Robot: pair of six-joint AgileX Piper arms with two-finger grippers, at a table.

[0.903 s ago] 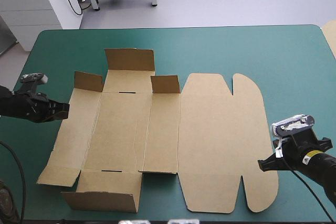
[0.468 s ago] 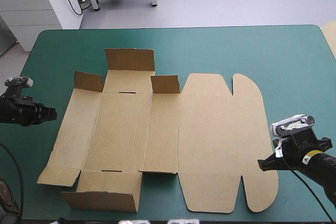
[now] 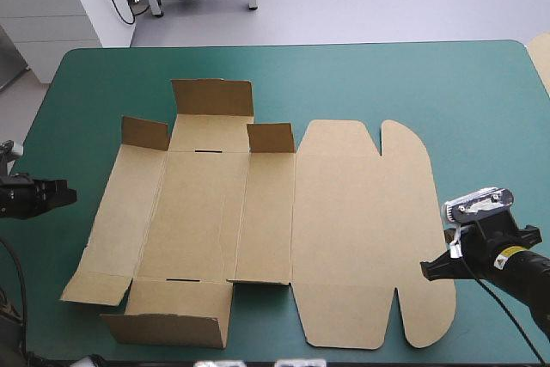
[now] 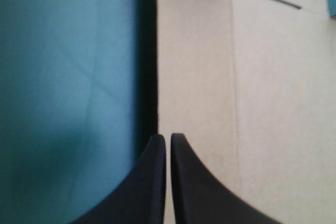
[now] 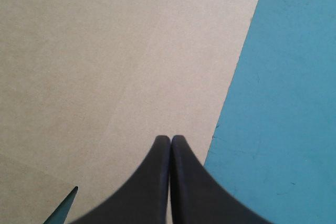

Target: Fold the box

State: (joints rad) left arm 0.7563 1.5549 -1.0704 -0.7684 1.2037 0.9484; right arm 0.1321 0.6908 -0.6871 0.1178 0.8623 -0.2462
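The bench (image 3: 481, 109), under its teal-green cover, is carrying the box (image 3: 258, 212) across its middle and left part, with the brown sheet lying open and mostly flat. The lid panel (image 3: 361, 238), wide and round-cornered, is lying flat toward the bench's right side. Along the far side the far flap (image 3: 212, 96) is standing upright. One small tab (image 3: 144, 132) is rising to its left and a second tab (image 3: 271, 137) to its right. The near flap (image 3: 168, 329) is standing up as well, close to the bench's near edge.

The left pincer (image 3: 67, 192) is pointing toward the box from the bench's left edge. It is staying apart from the sheet, with a strip of bare cover lying between its tips and the sheet's left edge. In its own wrist view the left pincer (image 4: 168, 137) is showing its black fingers pressed together and empty, with only a hairline between them. The box's left edge is running straight ahead of the tips, with cover on one side and board on the other, and a slot (image 4: 285, 2) is showing farther along the board.

The right pincer (image 3: 427, 271) is pointing at the lid panel's right edge, by its near rounded corner. In its wrist view the right pincer (image 5: 170, 139) is meeting in one pointed arch and clamping nothing. Its tips are hanging over the board just inside the curved edge. Whether they are touching the board cannot be told.
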